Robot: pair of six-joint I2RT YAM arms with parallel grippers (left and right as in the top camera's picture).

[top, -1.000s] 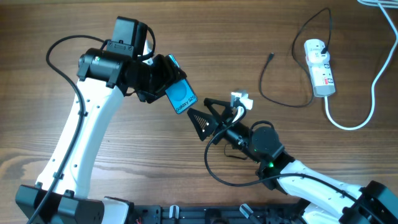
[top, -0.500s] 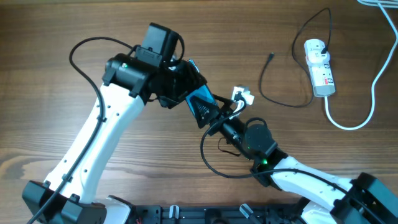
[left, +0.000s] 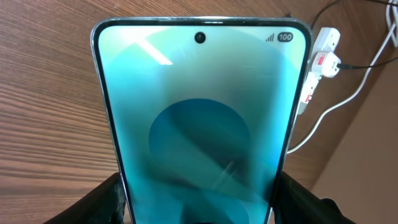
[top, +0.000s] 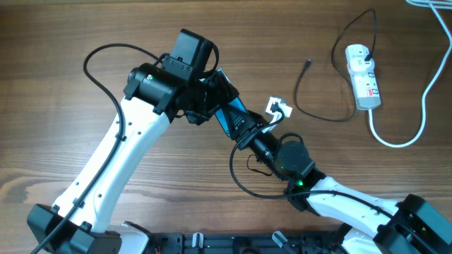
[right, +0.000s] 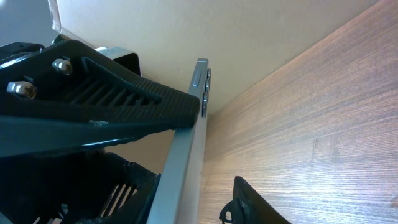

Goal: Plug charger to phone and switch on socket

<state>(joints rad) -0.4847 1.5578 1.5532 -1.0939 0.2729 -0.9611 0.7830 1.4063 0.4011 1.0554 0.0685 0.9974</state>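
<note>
Phone-holding step, no plugging yet. Phone [top: 229,116] clamped in L hand [top: 215,106], lifted over mid surface. R hand [top: 244,129] spread open, straddling phone edge, gripping nothing. Charger tip [top: 308,64] loose far right, near socket [top: 362,77]. Next, prob.: steady phone, fetch tip w/ R.

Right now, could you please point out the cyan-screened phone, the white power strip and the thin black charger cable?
Cyan-screened flat phone [left: 199,124]: left wrist view, middle of its screen.
White elongated power strip [top: 363,79]: overhead view, middle of its body.
Thin black charger cable [top: 308,63]: overhead view, its free connector tip.
</note>
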